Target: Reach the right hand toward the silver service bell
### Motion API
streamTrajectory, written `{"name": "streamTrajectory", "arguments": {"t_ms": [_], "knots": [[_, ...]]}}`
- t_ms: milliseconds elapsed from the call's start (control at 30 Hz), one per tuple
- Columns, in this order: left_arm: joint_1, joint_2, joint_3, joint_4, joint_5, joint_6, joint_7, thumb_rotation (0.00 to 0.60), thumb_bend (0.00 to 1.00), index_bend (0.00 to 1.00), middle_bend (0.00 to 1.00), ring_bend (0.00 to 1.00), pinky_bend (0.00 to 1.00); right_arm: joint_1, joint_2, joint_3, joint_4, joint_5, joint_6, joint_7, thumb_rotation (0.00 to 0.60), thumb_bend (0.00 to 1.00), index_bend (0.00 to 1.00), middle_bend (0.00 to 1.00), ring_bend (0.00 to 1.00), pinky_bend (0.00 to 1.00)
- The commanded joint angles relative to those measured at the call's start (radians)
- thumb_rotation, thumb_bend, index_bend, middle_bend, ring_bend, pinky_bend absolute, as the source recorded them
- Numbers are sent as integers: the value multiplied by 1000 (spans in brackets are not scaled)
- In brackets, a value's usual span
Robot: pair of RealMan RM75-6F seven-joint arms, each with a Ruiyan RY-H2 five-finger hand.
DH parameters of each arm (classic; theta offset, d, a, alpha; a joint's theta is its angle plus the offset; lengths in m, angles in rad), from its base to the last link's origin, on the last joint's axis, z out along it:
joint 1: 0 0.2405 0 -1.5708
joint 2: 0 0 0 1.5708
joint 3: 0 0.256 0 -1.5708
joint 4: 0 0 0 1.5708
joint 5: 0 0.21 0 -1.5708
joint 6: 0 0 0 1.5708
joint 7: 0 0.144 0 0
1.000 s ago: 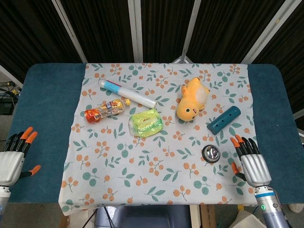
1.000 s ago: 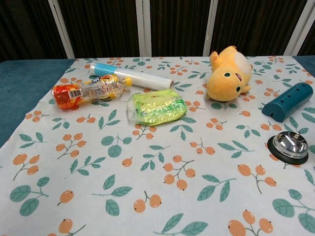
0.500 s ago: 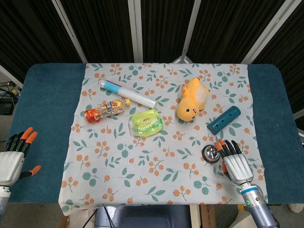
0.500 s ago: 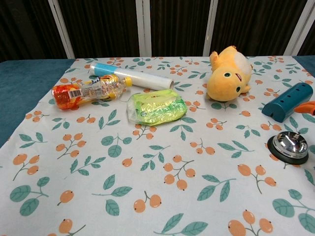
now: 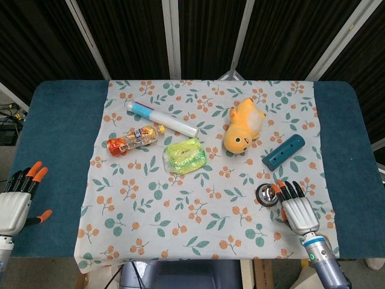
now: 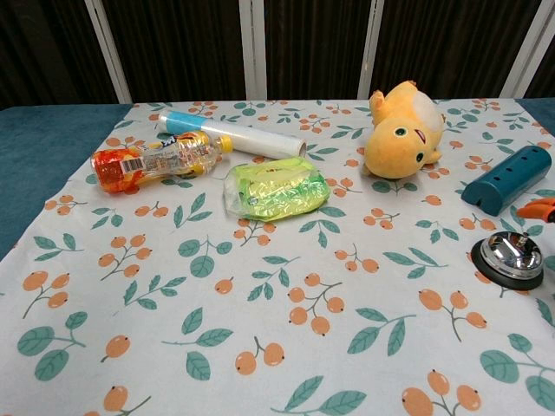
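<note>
The silver service bell (image 5: pixel 266 194) on its black base sits on the floral cloth at the near right, also seen at the right edge of the chest view as the bell (image 6: pixel 509 256). My right hand (image 5: pixel 294 207) lies just right of the bell in the head view, fingers spread and pointing away from me, holding nothing. One orange fingertip (image 6: pixel 539 207) pokes into the chest view above the bell. My left hand (image 5: pixel 17 200) hangs at the near left off the cloth, fingers apart and empty.
A teal block (image 5: pixel 283 152) lies just beyond the bell. An orange plush (image 5: pixel 243 127), a green packet (image 5: pixel 184 155), a small bottle (image 5: pixel 135 139) and a white tube (image 5: pixel 161 118) lie further left on the cloth (image 5: pixel 150 211).
My right hand has moved left from the cloth's right edge to just beside the bell. The left hand has stayed put.
</note>
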Motion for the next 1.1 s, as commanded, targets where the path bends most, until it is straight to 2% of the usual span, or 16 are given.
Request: {"name": "streamTrajectory", "arguments": {"t_ms": [33, 300, 567, 600, 767, 800, 867, 1100], "knots": [[0, 0, -2, 0, -3, -1, 0, 600, 0, 0, 0, 0, 0, 0, -14, -30, 28, 1, -23, -49, 600, 858, 0, 0, 0, 0], [-2, 2, -3, -3, -7, -4, -4, 600, 0, 0, 0, 0, 0, -6, -41, -50, 46, 27, -32, -142, 600, 858, 0, 0, 0, 0], [-2, 3, -5, -5, -9, -3, -4, 600, 0, 0, 0, 0, 0, -15, -33, 2, 18, 16, 51, -90, 600, 854, 0, 0, 0, 0], [-2, 3, -5, -6, -9, -3, -4, 600, 0, 0, 0, 0, 0, -17, -28, 12, 10, 10, 69, -72, 600, 836, 0, 0, 0, 0], [-2, 4, -4, -7, -10, -4, -3, 600, 0, 0, 0, 0, 0, -46, 37, 58, -58, -17, 170, 53, 600, 472, 0, 0, 0, 0], [-1, 5, -4, -7, -10, -3, -4, 600, 0, 0, 0, 0, 0, -53, 53, 61, -71, -18, 183, 71, 600, 438, 0, 0, 0, 0], [-1, 5, -4, -9, -8, -1, -6, 600, 0, 0, 0, 0, 0, -68, 86, 65, -97, -18, 205, 107, 600, 391, 0, 0, 0, 0], [1, 7, -1, -11, -1, 2, -7, 600, 0, 0, 0, 0, 0, -120, 170, 45, -118, -72, 280, 224, 600, 385, 0, 0, 0, 0]]}}
